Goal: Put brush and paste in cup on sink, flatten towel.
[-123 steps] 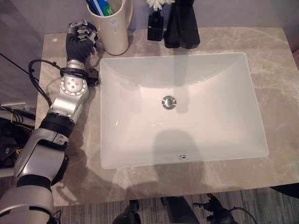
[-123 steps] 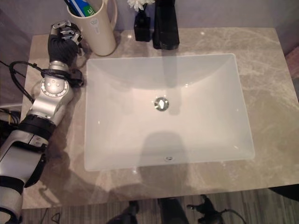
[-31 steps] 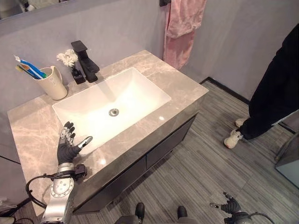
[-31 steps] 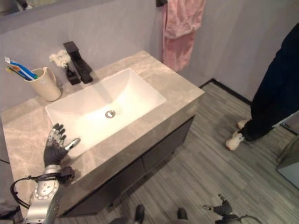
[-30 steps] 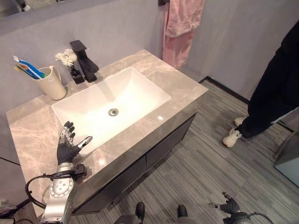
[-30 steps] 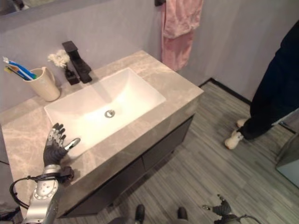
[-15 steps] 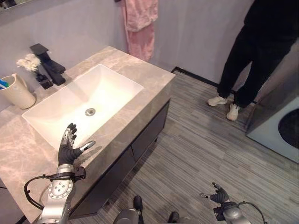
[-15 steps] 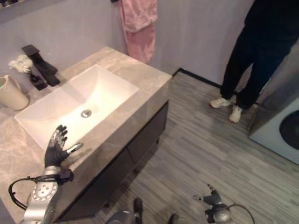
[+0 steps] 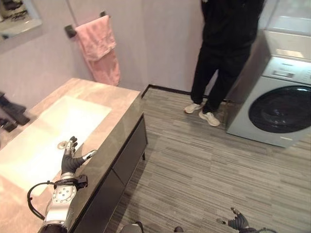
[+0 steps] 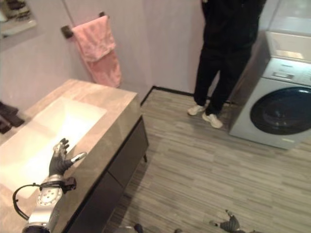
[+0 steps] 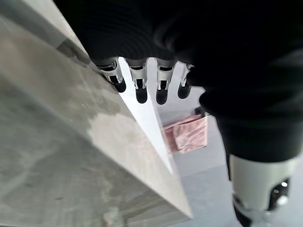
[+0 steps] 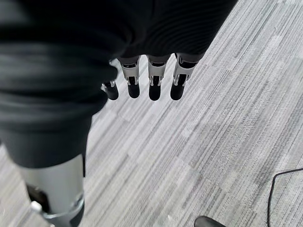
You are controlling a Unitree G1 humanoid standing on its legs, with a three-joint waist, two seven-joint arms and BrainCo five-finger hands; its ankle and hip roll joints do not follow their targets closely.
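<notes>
A pink towel (image 9: 99,48) hangs bunched and uneven on a dark bar on the wall, beyond the far end of the counter. It also shows as a pink towel (image 11: 187,135) past my left hand's fingers (image 11: 142,82). My left hand (image 9: 69,164) is open, fingers straight and thumb spread, held over the counter's front edge beside the white sink (image 9: 43,136). It holds nothing. My right hand (image 9: 237,223) hangs low over the floor, open and empty, its fingers (image 12: 151,80) straight.
The marble counter (image 9: 116,114) sits on a dark cabinet (image 9: 124,160). A black faucet (image 9: 14,114) stands at the sink's back. A person in black (image 9: 223,48) stands on the striped floor next to a washing machine (image 9: 279,104).
The camera has swung right: the cup and part of the sink slid out at the left, and the washing machine and more of the person came in. My left hand has opened over the counter.
</notes>
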